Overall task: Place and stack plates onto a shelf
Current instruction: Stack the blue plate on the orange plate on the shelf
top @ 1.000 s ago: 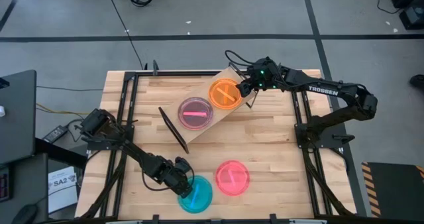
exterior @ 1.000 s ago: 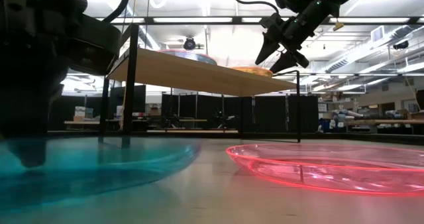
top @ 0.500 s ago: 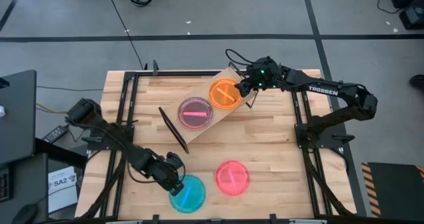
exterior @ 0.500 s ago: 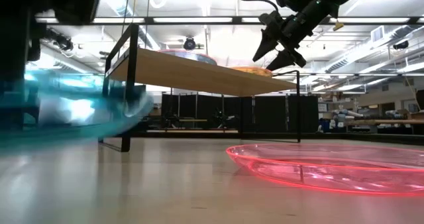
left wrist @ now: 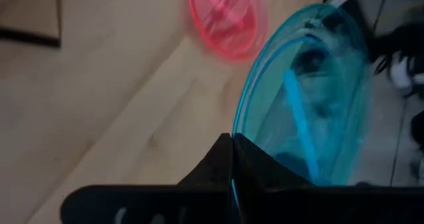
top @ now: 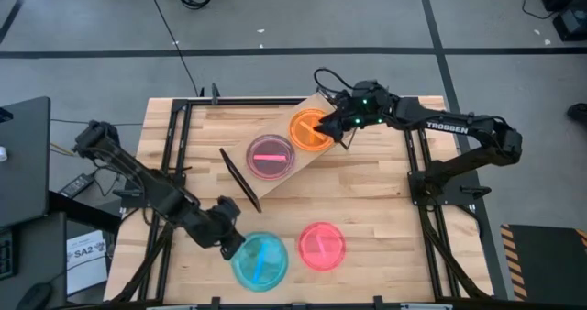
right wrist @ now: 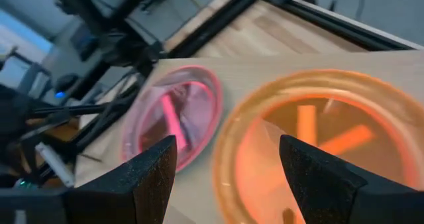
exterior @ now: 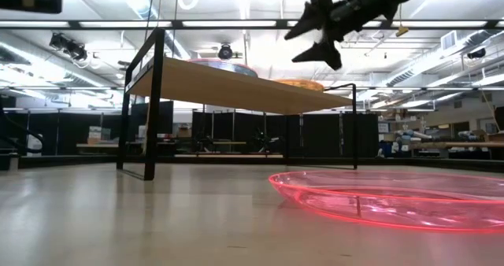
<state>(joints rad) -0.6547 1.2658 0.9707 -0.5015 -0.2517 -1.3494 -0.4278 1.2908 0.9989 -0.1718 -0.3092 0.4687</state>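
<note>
Overhead first: shelf (top: 292, 149) sits angled at the table's far-middle, two plates on its board, an orange plate (top: 311, 128) toward the R end and a pinkish plate (top: 271, 156) beside it. Near edge of the table has a blue plate (top: 260, 260) and a pink plate (top: 322, 246) side by side, just apart.

Left gripper (top: 229, 239) is at the blue plate's rim, near-left part of the table. L wrist view gives what overhead can't: fingers (left wrist: 218, 164) pinched together on the blue plate's (left wrist: 305, 98) edge, plate tilted up off the wood, pink plate (left wrist: 228, 18) lying flat beyond it. Low view shows no blue plate at all, only the pink plate (exterior: 394, 199) flat on the tabletop and the shelf (exterior: 236, 85) seen edge-on on its black legs, w/ the stacked plates just peeking over the board.

Right gripper (top: 328, 127) hangs over the orange plate at the shelf's R end. Low view puts it clear above the board, not touching (exterior: 319, 34). R wrist view: fingers (right wrist: 149, 171) spread wide, nothing between them, orange plate (right wrist: 318, 144) directly below and the pinkish plate (right wrist: 175, 118) next to it on the board, rims close, can't tell if touching.
</note>
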